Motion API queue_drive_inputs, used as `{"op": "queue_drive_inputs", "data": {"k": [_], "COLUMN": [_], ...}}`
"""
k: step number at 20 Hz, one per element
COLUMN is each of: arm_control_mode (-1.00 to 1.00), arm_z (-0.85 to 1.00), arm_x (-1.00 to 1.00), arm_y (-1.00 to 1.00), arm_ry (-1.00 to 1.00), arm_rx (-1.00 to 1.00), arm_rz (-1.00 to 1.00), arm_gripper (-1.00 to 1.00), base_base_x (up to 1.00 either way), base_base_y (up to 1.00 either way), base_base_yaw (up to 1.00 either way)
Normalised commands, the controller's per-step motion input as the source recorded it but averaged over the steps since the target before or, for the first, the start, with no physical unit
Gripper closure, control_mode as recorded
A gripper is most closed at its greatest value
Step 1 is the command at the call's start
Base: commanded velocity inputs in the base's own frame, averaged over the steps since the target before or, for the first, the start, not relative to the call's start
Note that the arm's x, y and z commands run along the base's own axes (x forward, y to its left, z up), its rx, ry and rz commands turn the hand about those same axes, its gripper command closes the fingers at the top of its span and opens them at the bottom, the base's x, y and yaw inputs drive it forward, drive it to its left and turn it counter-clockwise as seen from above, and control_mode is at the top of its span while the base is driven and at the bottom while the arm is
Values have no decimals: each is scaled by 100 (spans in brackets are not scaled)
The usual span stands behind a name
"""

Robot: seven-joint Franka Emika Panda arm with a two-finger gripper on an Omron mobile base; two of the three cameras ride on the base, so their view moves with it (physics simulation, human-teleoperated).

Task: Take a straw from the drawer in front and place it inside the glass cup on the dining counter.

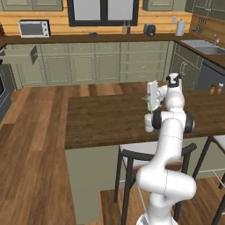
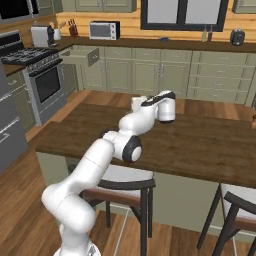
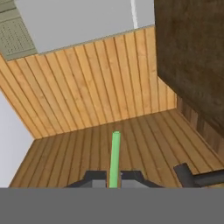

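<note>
Now your pincer (image 1: 151,102) is pinching the straw (image 3: 115,158) over the dining worktop (image 1: 105,118), just above the glass cup (image 1: 149,122). Likely risk: the straw's thin tip catches the rim or slides past it, since the hand view looks across at the plank walls and not at the cup. The arm covers the cup's right edge in the left base view; the drawer (image 2: 80,56) stands open far off.
</note>
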Motion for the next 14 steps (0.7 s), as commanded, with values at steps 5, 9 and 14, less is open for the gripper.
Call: {"op": "queue_drive_inputs", "data": {"k": [5,9,14], "arm_control_mode": [-100,-100,-100], "arm_z": [-13,-4,0], "arm_x": [3,15,13], "arm_y": [0,0,0], "arm_ry": [-11,-8,-5], "arm_rx": [0,1,2], "arm_rz": [0,-3,-10], "arm_gripper": [100,100,100], "base_base_x": [0,0,0], "base_base_y": [0,0,0], "base_base_yaw": [0,0,0]}}
